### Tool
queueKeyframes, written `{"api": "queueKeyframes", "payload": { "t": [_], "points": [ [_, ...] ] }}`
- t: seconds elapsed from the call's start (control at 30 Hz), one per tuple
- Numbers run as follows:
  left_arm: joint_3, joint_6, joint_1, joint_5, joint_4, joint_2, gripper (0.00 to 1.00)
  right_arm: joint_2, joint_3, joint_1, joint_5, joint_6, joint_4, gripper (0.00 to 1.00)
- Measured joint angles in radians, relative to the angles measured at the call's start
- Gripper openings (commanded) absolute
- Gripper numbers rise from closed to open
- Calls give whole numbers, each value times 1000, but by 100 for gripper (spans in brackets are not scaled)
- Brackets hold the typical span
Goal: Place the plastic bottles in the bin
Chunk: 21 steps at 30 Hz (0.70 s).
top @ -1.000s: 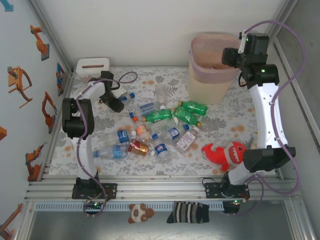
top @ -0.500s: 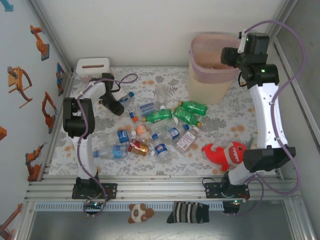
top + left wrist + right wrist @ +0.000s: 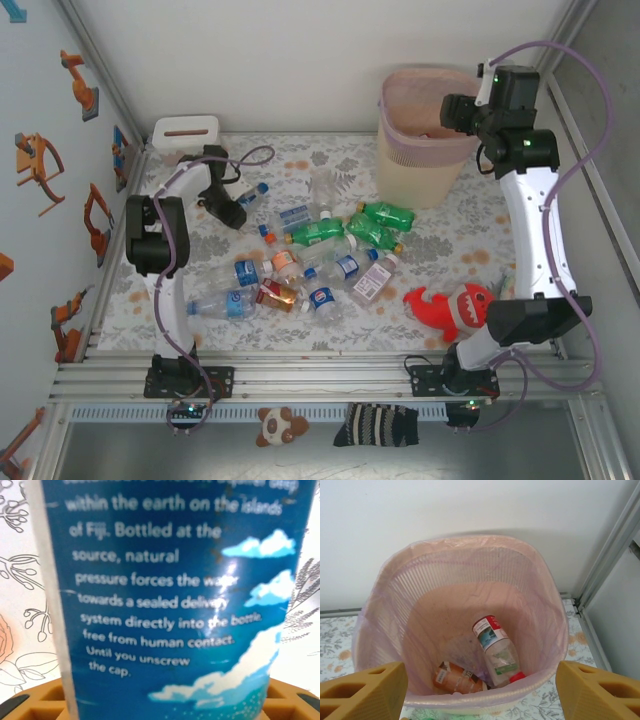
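Note:
Several plastic bottles [image 3: 330, 265] lie scattered mid-table, clear ones with blue or red labels and green ones [image 3: 385, 214] with yellow caps. At the back left, my left gripper [image 3: 232, 208] is down on a blue-labelled bottle [image 3: 250, 196]. Its label [image 3: 170, 590] lies close to the lens between the orange fingers [image 3: 30, 702], which are still closing, so my left gripper [image 3: 160, 700] is not yet shut on it. My right gripper [image 3: 455, 110] hangs open above the bin [image 3: 425, 170]. Between its fingers [image 3: 365, 690] the right gripper [image 3: 481, 692] holds nothing. Inside the bin [image 3: 470, 545] lie a red-labelled bottle [image 3: 492, 647] and an orange-labelled one [image 3: 457, 677].
A red plush shark [image 3: 450, 305] lies at the front right near the right arm's base. A low white box with a slot [image 3: 185, 132] stands in the back-left corner. Walls close the table on the left, back and right.
My left gripper's jaws have narrowed round the blue-labelled bottle and shifted slightly left. The right arm stays still over the bin.

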Motion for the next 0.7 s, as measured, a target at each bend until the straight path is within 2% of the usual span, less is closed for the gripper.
{"api": "queueKeyframes", "payload": {
  "t": [0.2,0.37,0.57,0.7],
  "points": [
    [-7,-34,0,74,39,-112,46,-72,-76,0,-79,27,43,76],
    [-38,-78,1,185,98,-251,45,-129,-166,0,-204,64,120,76],
    [-127,-157,0,399,213,-412,44,-183,-309,0,-413,136,274,76],
    [-214,-242,-14,568,354,-524,44,-202,-382,3,-564,203,412,77]
  ]
}}
